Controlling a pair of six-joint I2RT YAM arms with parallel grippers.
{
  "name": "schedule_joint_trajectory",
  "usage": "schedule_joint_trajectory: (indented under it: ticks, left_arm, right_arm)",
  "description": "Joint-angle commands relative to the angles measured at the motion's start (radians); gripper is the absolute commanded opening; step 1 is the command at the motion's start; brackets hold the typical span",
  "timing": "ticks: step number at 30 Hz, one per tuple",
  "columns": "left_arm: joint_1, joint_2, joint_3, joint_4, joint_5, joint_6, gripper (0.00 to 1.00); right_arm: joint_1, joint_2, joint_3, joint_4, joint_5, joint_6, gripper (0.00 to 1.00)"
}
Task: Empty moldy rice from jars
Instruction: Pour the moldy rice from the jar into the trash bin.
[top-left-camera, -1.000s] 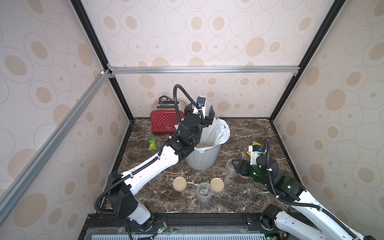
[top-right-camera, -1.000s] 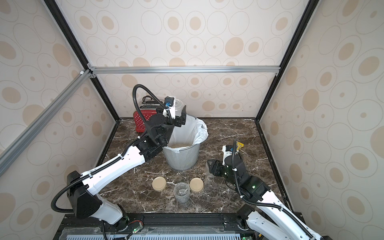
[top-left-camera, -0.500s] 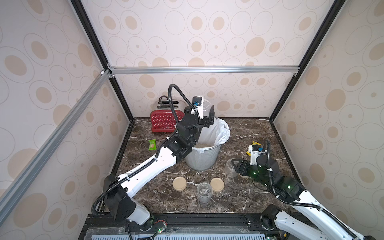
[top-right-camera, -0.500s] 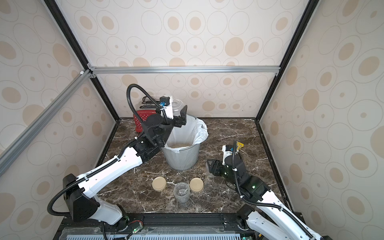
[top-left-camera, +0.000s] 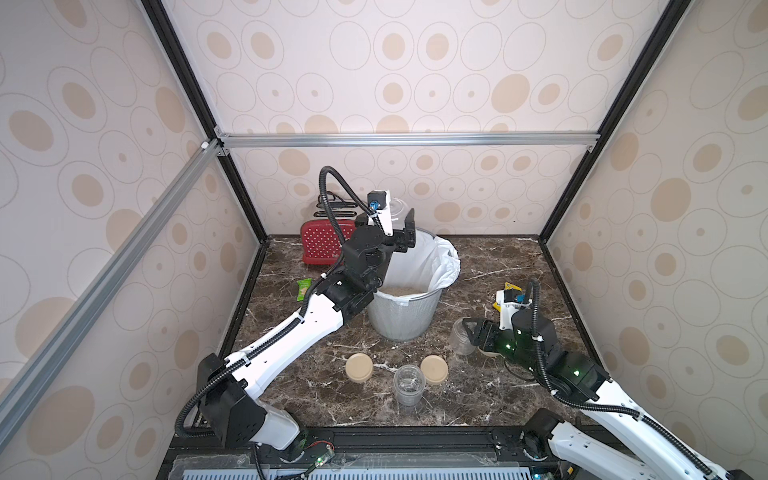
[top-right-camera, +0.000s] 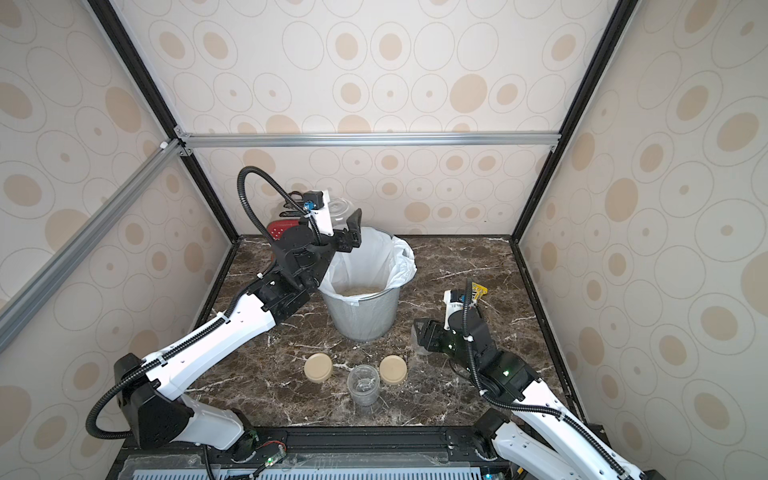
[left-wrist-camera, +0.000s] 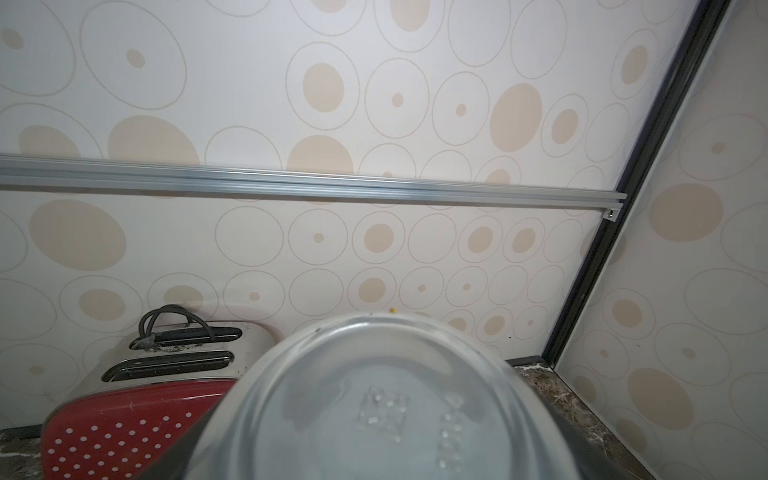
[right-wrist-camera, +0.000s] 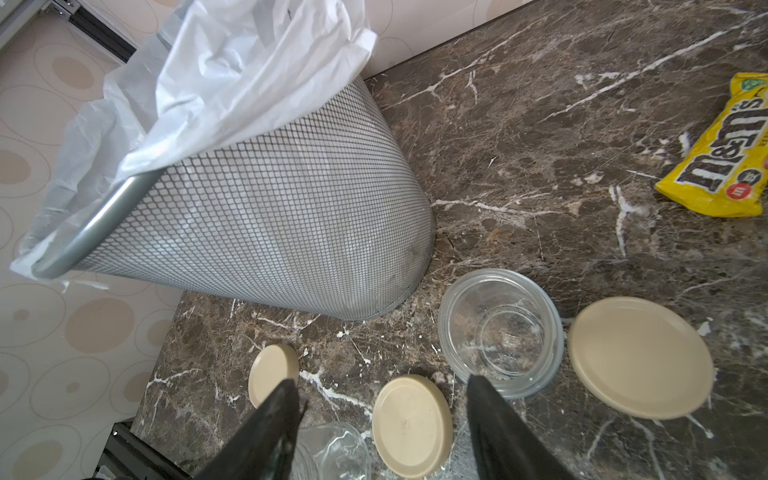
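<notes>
At frame centre, bin: the grey metal mesh bin (top-left-camera: 399, 320) with white liner stands on your dark marble table (top-left-camera: 490, 266). The pale loose-grain rice (top-left-camera: 401, 291) lies inside the liner.
Left gripper: your left gripper (top-left-camera: 397, 220) is clamped on a small clear glass jar (top-right-camera: 340, 208), held high over the bin's upper-left rim.
Right gripper: your right gripper (right-wrist-camera: 380, 382) is low, right of centre, jaws apart, nothing between them.
Second jar: the second glass jar (top-left-camera: 460, 341), lidless and empty, sits just beside that gripper.
Third jar: the third glass jar (top-left-camera: 409, 384), lidless, stands at lower centre between a flat round beige lid (top-left-camera: 359, 368) and a second beige lid (top-left-camera: 434, 369).
</notes>
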Motion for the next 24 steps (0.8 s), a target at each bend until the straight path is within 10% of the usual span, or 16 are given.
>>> schedule_joint_trajectory:
  ticks: [1,12,16,24]
  left_arm:
    - [0.043,-0.049,0.038,0.040,0.048,-0.142,0.45]
    - [0.062,-0.063,0.044,0.044,0.101,-0.178,0.43]
    - [-0.077,-0.039,0.126,-0.003,0.033,0.104,0.46]
    - [0.035,-0.070,0.047,0.042,0.050,-0.268,0.45]
  right_arm:
    - [0.007,0.004,-0.006,0.022,-0.007,0.007,0.66]
    - [0.008,-0.020,-0.013,0.027,-0.005,0.006,0.66]
    - [0.008,-0.013,-0.014,0.036,-0.010,0.008,0.66]
    - [0.008,-0.016,-0.007,0.127,-0.088,-0.040,0.66]
